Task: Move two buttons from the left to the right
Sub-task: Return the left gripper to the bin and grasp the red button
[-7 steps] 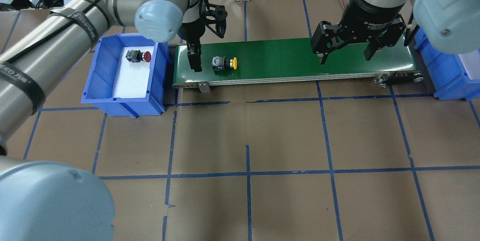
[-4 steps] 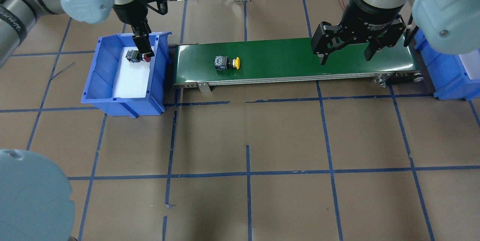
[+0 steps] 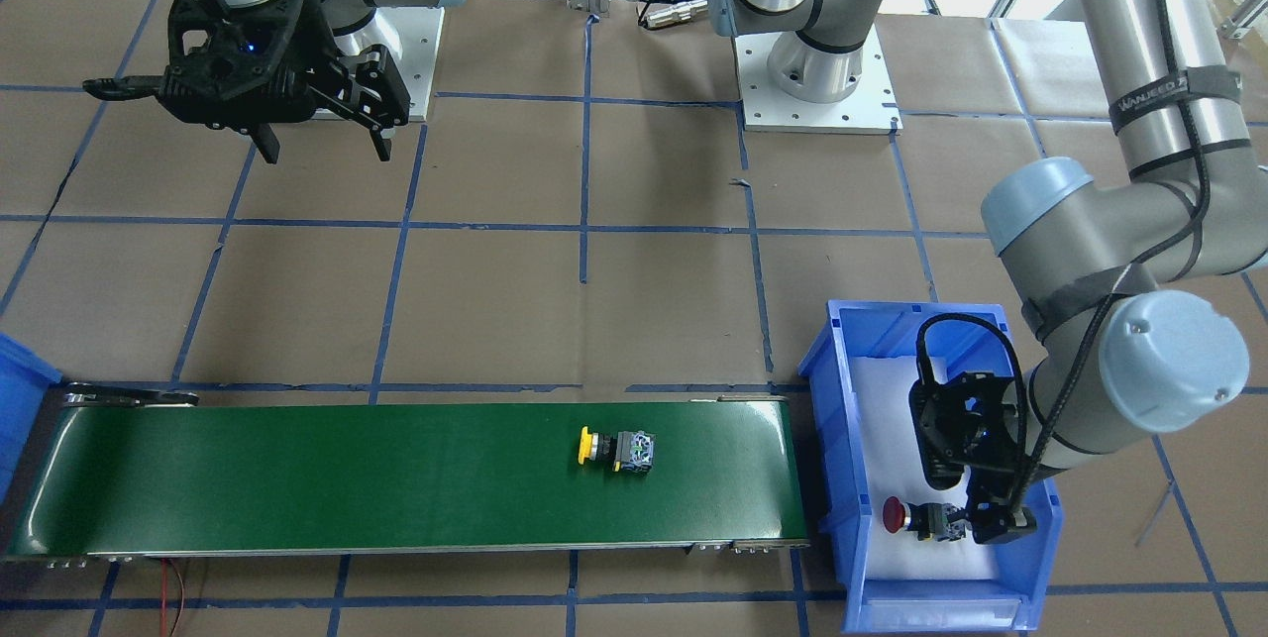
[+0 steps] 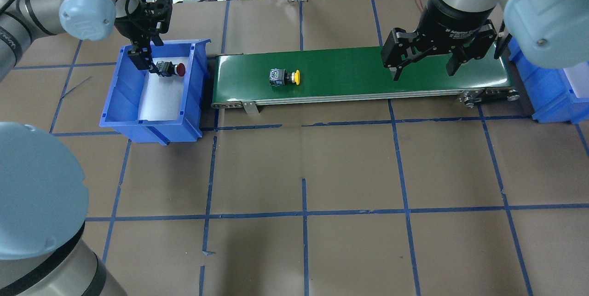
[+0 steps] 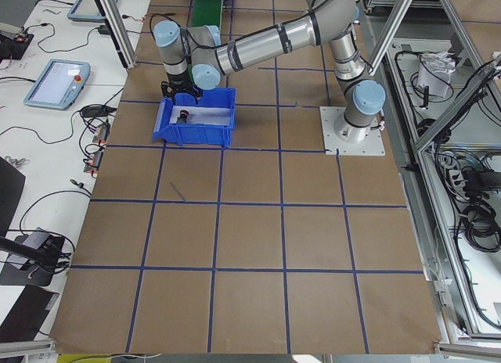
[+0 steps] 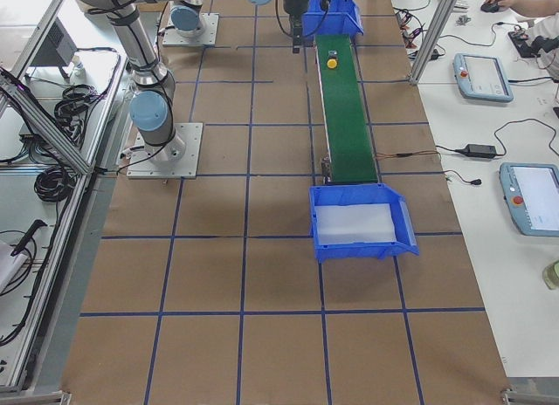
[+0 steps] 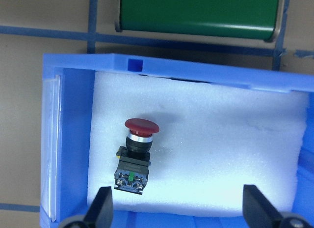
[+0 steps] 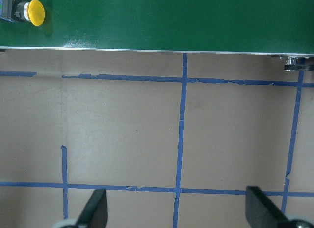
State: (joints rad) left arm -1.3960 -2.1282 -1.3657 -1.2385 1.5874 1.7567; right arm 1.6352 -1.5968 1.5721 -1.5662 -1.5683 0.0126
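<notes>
Reaching into the blue bin [image 7: 73,139], the left gripper [image 7: 179,208] hangs well above the white foam lining with its jaws spread wide and nothing between them yet. The red-capped push-button [image 7: 133,156] lies on its side directly beneath this gripper, inside the span of the fingers but much nearer one finger than the other, its cap pointing away towards the green conveyor belt [image 4: 359,70]. The yellow-capped push-button [image 4: 285,77] lies on the belt, well apart from the right gripper [image 4: 424,71] and on that gripper's left-arm side. The right gripper hovers over the bare tabletop beside the belt, jaws also wide and empty, near the second blue bin [image 4: 547,93] at the edge of the bench [image 4: 303,162]. I judge the step in hand to be the pick of the second button, with the first already sent on its way. The next move seems to call for centring the left gripper over the block body, lowering until the fingers flank it, then closing firmly before lifting clear of the bin wall.
</notes>
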